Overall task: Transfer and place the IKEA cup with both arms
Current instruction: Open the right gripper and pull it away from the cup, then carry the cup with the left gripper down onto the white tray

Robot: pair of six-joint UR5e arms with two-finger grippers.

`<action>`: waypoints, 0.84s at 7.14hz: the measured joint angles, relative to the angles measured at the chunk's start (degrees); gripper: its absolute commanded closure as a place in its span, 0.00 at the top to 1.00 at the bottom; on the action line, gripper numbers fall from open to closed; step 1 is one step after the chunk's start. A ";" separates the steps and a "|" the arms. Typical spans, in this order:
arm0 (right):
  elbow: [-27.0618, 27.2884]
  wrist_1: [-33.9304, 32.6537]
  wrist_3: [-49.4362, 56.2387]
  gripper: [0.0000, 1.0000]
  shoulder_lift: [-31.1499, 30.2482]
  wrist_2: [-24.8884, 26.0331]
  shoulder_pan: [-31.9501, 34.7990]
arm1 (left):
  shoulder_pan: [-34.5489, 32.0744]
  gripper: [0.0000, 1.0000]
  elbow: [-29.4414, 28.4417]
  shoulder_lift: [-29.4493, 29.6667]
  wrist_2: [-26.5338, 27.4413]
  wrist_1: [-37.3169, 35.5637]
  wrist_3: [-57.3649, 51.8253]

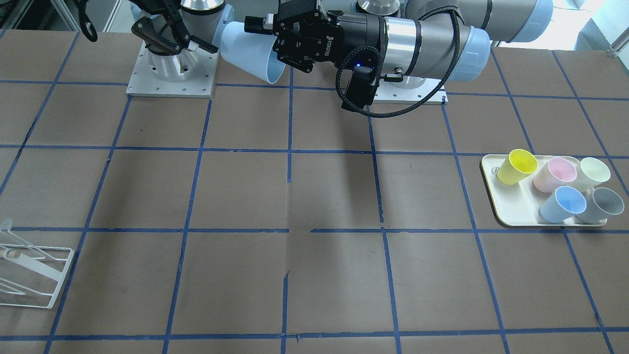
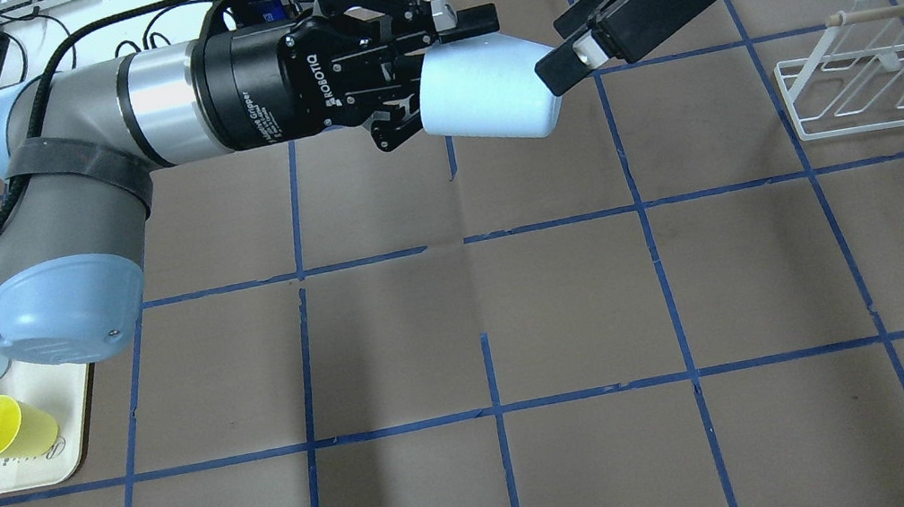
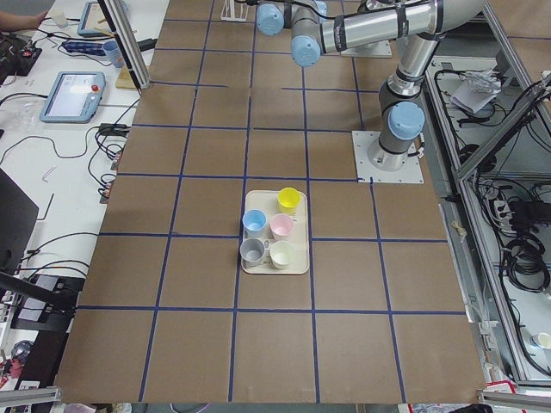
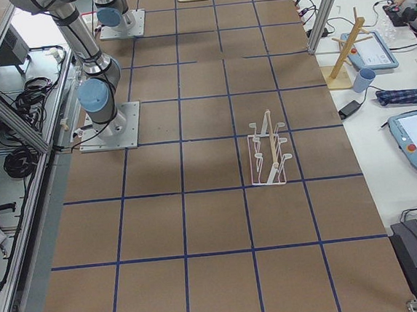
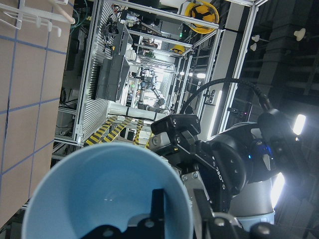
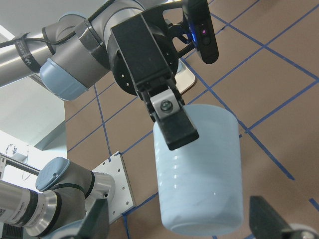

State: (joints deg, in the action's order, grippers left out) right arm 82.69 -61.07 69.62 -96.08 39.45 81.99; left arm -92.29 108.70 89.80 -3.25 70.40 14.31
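Note:
My left gripper (image 2: 446, 32) is shut on the rim wall of the pale-blue IKEA cup (image 2: 486, 94), one finger inside and one outside. It holds the cup sideways in the air over the far middle of the table, base toward the right arm. My right gripper (image 2: 560, 50) is open at the cup's base. In the right wrist view the cup (image 6: 199, 174) lies between its spread fingers, apart from both. The front view shows the cup (image 1: 248, 54), left gripper (image 1: 258, 29) and right gripper (image 1: 182, 42). The left wrist view looks into the cup (image 5: 104, 194).
A cream tray (image 1: 511, 211) on the robot's left side holds a yellow cup (image 1: 516, 166), a pink cup (image 1: 555, 174), a pale cup (image 1: 593, 172), a blue cup (image 1: 562, 204) and a grey cup (image 1: 600, 204). A white wire rack (image 2: 873, 78) stands at the right.

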 measured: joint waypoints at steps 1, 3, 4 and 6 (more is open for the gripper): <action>-1.42 -0.03 -1.32 1.00 0.35 1.51 -1.26 | 0.16 0.00 -0.14 -0.03 0.00 0.00 0.38; -3.76 -0.23 -4.11 1.00 1.88 8.32 -4.98 | 0.62 0.00 -0.29 -0.10 0.23 -0.70 1.60; -4.55 -0.91 -8.84 1.00 2.32 14.80 -5.86 | 1.40 0.00 -0.32 -0.03 0.62 -3.18 4.92; -4.62 -4.52 -24.03 1.00 2.84 28.55 -6.18 | 5.07 0.00 -0.47 0.28 5.90 -12.11 16.81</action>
State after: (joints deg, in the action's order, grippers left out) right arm 78.07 -65.59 45.59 -93.23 68.00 75.80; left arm -87.22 108.23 90.08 2.65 58.29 31.13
